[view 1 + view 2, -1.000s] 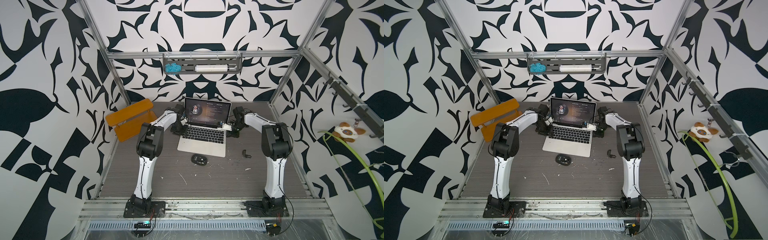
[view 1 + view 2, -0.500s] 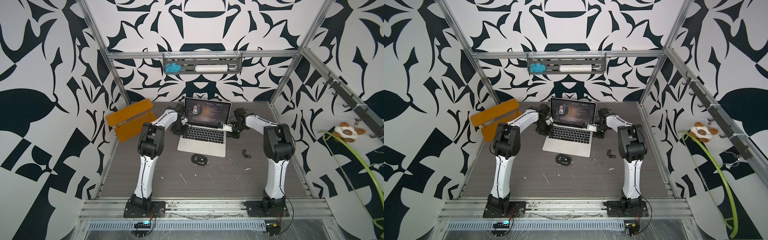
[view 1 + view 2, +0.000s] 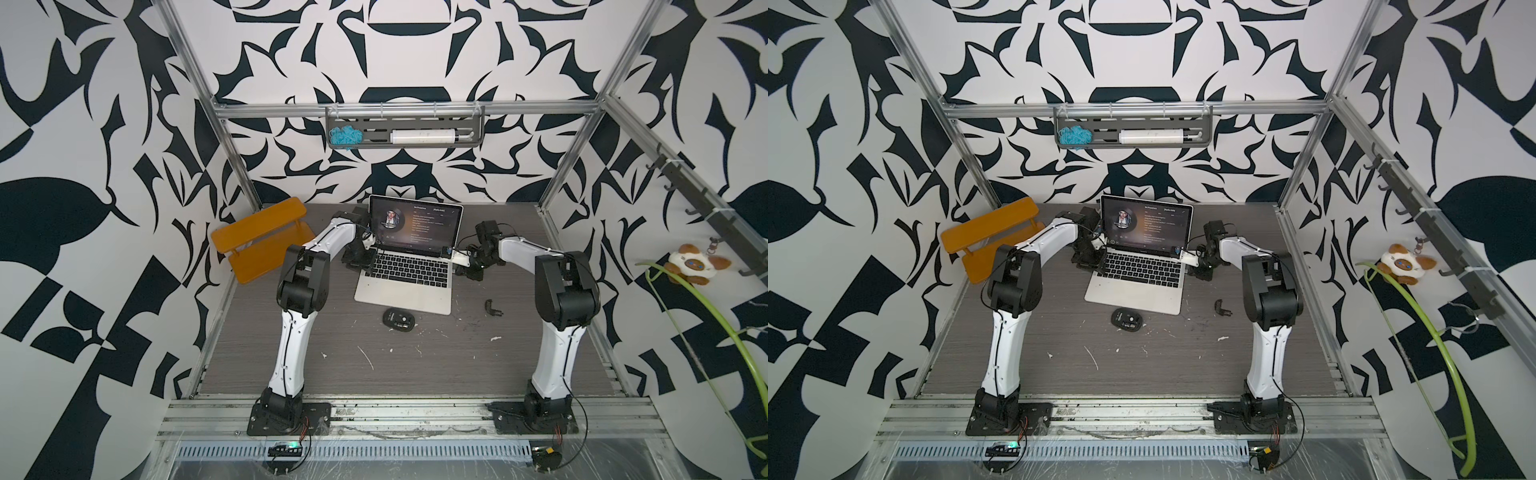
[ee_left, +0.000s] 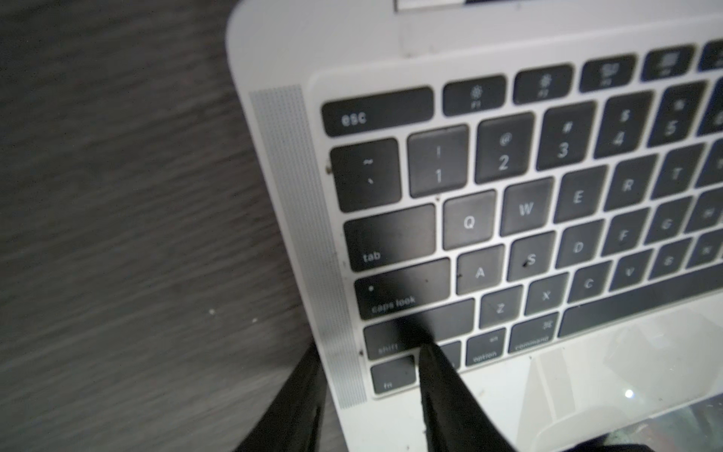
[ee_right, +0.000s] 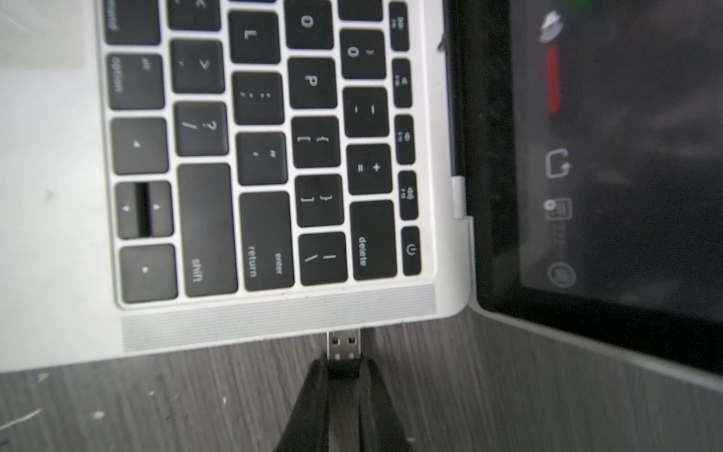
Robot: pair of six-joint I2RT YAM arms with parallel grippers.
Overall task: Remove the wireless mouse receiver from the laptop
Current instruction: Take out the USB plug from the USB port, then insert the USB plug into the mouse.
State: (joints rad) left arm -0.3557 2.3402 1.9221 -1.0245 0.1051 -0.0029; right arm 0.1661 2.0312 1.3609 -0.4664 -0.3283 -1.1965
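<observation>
Black right gripper [image 5: 343,366] has eased receiver [image 5: 344,344] outward.

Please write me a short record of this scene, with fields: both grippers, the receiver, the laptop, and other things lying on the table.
right gripper: shut on the wireless mouse receiver
receiver: metal tip bare, at the side edge of the laptop; fully out or not, cannot tell
left gripper: open, astride the laptop's opposite edge, one finger over the keys
laptop: lid open, screen lit
mouse: on the table, in front of the laptop, apart from it
small black L-shaped piece: on the table, between laptop and right arm
</observation>
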